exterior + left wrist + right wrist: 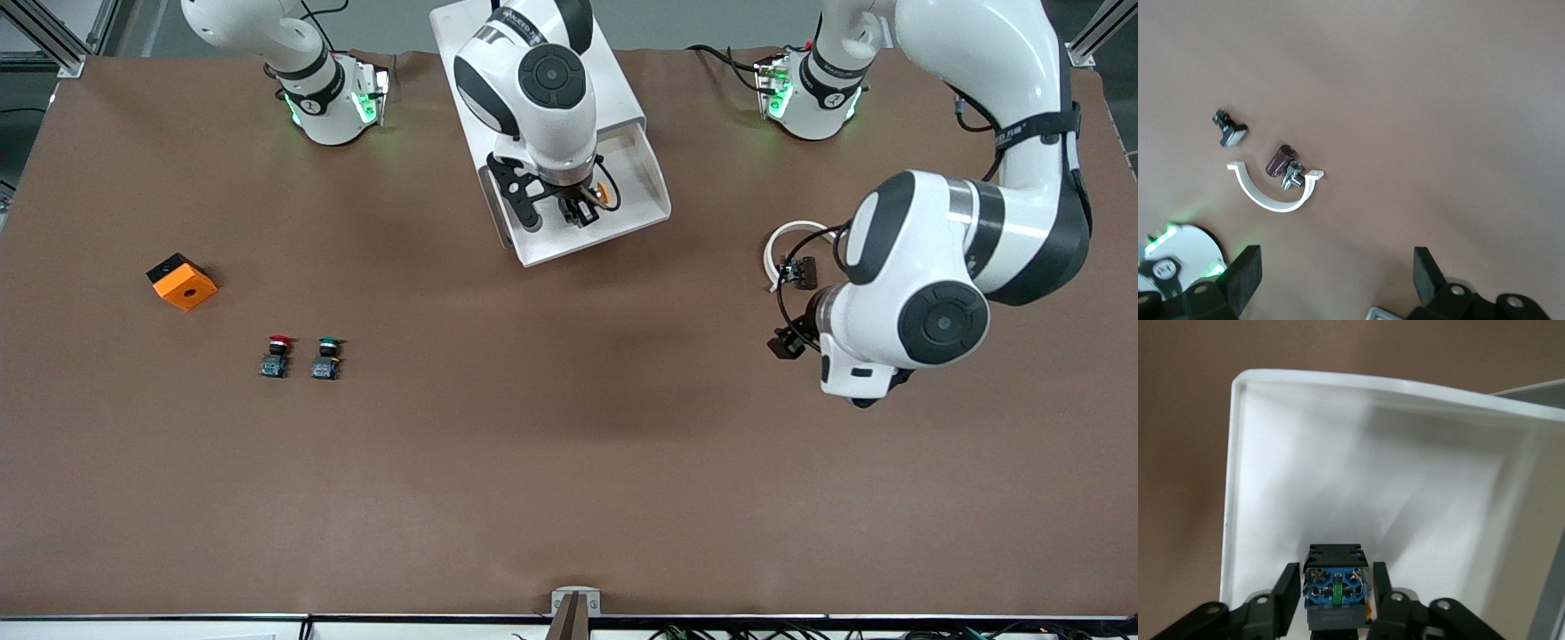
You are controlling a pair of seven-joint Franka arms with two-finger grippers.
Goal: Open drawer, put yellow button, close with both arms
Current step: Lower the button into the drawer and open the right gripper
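Note:
The uppermost drawer [656,200] stands pulled out of the white cabinet [613,80], its white tray open toward the front camera. My right gripper [578,212] is down over the tray, opening around the yellow button [604,192]. In the right wrist view the button [1335,587] shows its bluish base and black body between my fingers [1286,587], with the drawer's white wall [1235,487] around it. My left gripper [789,342] is open and empty over bare table toward the left arm's end; its fingers [1245,273] stand wide apart.
A white half-ring clip [787,244] with small dark parts [1281,160] lies beside the left gripper. A red-capped button [277,356], a green-capped button [327,357] and an orange block [182,281] sit toward the right arm's end.

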